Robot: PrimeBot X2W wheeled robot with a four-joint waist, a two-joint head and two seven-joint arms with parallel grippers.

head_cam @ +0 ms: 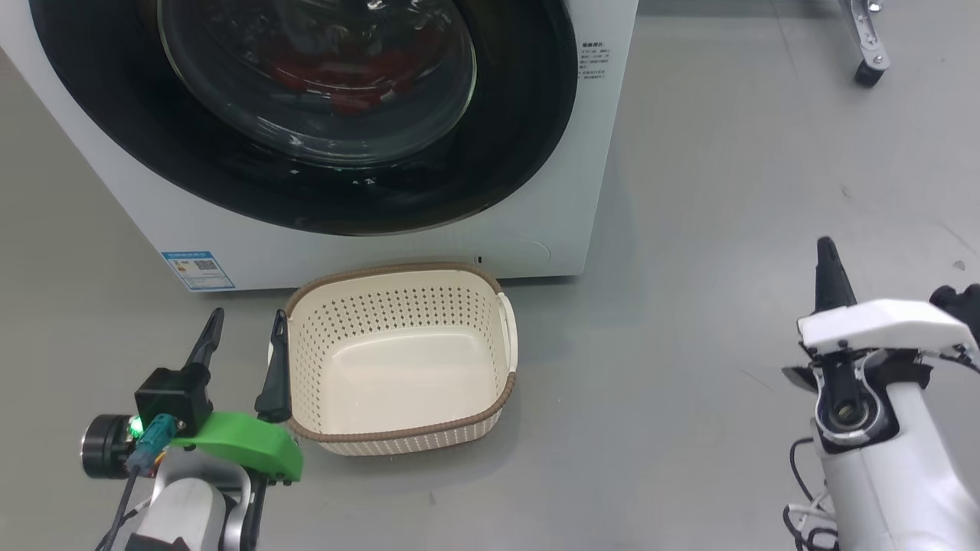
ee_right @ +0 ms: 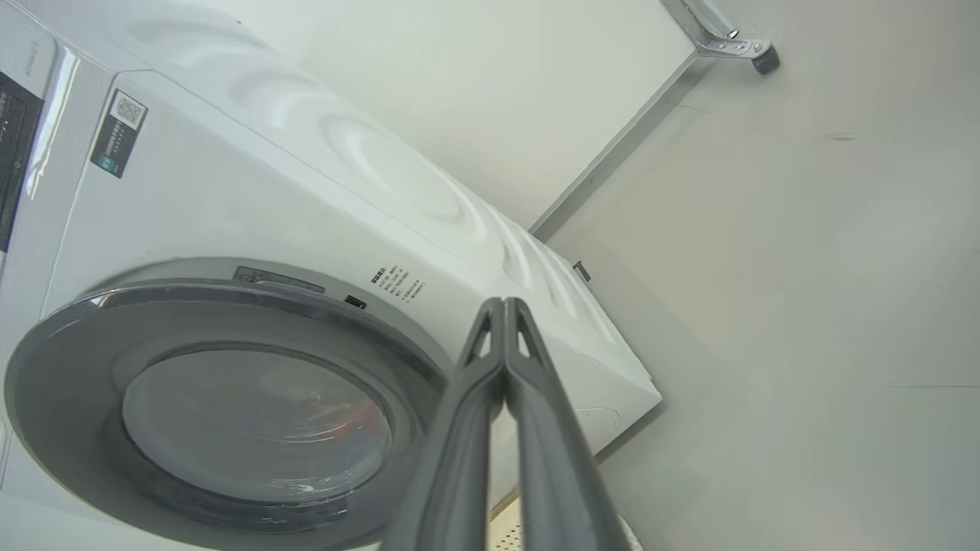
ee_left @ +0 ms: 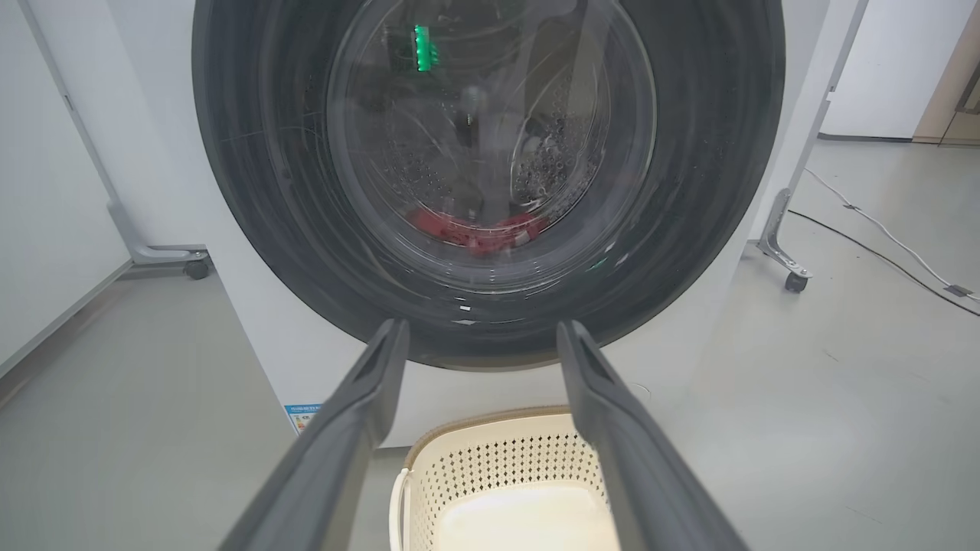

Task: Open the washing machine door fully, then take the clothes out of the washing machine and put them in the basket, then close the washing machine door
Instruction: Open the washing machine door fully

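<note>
Two grippers: both are held low, short of the washing machine (head_cam: pixel 115 199), above the floor (head_cam: pixel 689 344).
Left gripper (head_cam: pixel 249 314): the jaws are spread wide and nothing is held; its inner finger is seen just beside the left rim of the basket (head_cam: pixel 406 268).
Right gripper (head_cam: pixel 825 246): the fingers are pressed together on nothing; it is kept well apart from the basket, to its right.
Basket: it is set on the floor, empty, close against the foot of the washing machine and below the door.
Washing machine door (head_cam: pixel 521 153): it is seen shut flat on the front, ahead of and above both grippers; in the left wrist view its lower rim is framed between the left gripper's fingers.
Clothes (head_cam: pixel 337 76): red fabric is made out through the glass, low in the drum, so it cannot be reached yet.
Deciding relation: in the right wrist view a slot (ee_right: pixel 276 279) is seen in the door's rim on the side of the printed text (head_cam: pixel 593 61), the robot's right.
Nearer arm: the right is judged nearer that edge, though its fingers would first have to be parted or hooked in.
</note>
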